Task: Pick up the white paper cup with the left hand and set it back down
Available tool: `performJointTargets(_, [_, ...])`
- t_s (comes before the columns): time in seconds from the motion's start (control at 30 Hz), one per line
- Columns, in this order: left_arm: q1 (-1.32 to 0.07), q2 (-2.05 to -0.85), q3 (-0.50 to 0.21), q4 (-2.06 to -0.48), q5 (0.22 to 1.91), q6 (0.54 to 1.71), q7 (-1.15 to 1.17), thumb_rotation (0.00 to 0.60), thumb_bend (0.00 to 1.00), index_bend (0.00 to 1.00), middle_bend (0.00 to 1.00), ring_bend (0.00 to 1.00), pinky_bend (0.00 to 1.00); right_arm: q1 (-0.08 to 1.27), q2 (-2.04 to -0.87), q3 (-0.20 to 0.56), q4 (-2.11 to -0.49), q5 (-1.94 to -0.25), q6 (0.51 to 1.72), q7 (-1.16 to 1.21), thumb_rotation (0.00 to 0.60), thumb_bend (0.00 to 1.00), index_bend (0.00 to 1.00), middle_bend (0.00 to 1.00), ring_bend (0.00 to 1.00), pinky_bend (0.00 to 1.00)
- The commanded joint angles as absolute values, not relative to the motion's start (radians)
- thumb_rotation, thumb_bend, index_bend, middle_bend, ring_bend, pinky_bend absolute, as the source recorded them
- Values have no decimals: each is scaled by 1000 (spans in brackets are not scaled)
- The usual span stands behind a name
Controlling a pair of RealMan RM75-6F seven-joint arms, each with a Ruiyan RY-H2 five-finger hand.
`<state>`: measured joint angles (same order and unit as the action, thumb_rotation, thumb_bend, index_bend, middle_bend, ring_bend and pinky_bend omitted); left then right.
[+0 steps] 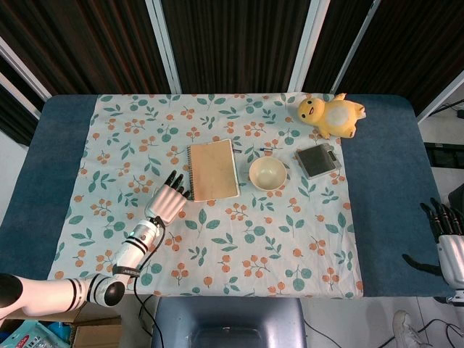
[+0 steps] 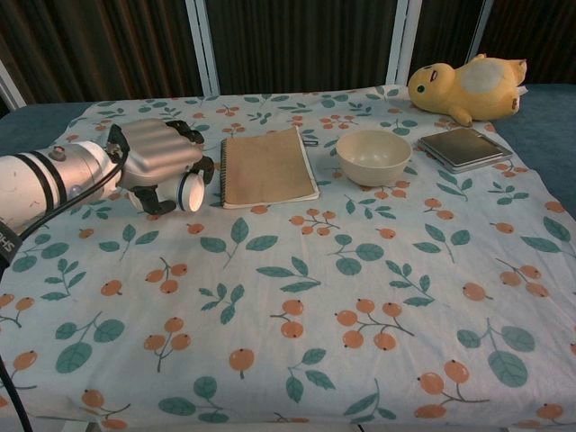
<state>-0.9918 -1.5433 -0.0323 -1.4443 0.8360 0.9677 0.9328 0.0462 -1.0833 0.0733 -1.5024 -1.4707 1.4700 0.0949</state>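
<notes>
Left hand [image 2: 160, 162] is grasping the white paper cup [image 2: 191, 190] sideways, down at desk level. I'd tip it upright, set it slowly onto the desk [image 2: 297, 270], clear of the notebook [image 2: 266, 167].

My left arm stretched forward from lower left, forearm low. Left hand [image 2: 160, 162] palm down, fingers [image 1: 176, 183] curled round white paper cup [image 2: 190, 191], cup on its side in grip. Right hand [image 1: 447, 238] off at far right edge, fingers pointing up, apart, holding nothing.
</notes>
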Motion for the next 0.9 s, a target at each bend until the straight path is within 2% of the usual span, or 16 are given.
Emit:
performJointTargets(0.03, [-957,-1517,-58,-1479,905,1006,815,600,419,339,387,62,1,48,-1082,74,-1509,-1474,1471,89,566,86,0,0,0,0])
performJointTargets(0.07, [-936,-1508,-74,-1486,938,1017,729,600,419,343,391,64,2,50,-1081,74,-1513,-1475,1470,86,565,86,0,0,0,0])
performJointTargets(0.1, [-885,-1500,-143,-1500,957,1046,513,600,418,350,397,68,6,53,-1080,71,-1520,-1486,1469,90,565,86,0,0,0,0])
performJointTargets(0.13, [-853,-1497,-153,-1472,1026,1045,358,600,418,353,401,70,9,54,-1078,68,-1526,-1491,1467,100,565,86,0,0,0,0])
performJointTargets(0.27, [-775,-1505,-160,-1393,1164,1043,-53,600,417,357,404,71,25,58,-1063,61,-1542,-1495,1453,125,565,86,0,0,0,0])
performJointTargets(0.37, [-730,-1533,-153,-1321,1227,1066,-246,600,413,357,404,71,27,58,-1059,62,-1549,-1496,1455,115,566,86,0,0,0,0])
performJointTargets(0.6, [-660,-1621,-178,-1203,1250,1096,-554,600,401,359,409,74,40,59,-1064,59,-1560,-1502,1461,92,566,86,0,0,0,0])
performJointTargets(0.9, [-641,-1684,-184,-1070,1263,1037,-696,600,401,359,409,76,46,58,-1053,59,-1571,-1501,1465,87,565,86,0,0,0,0])
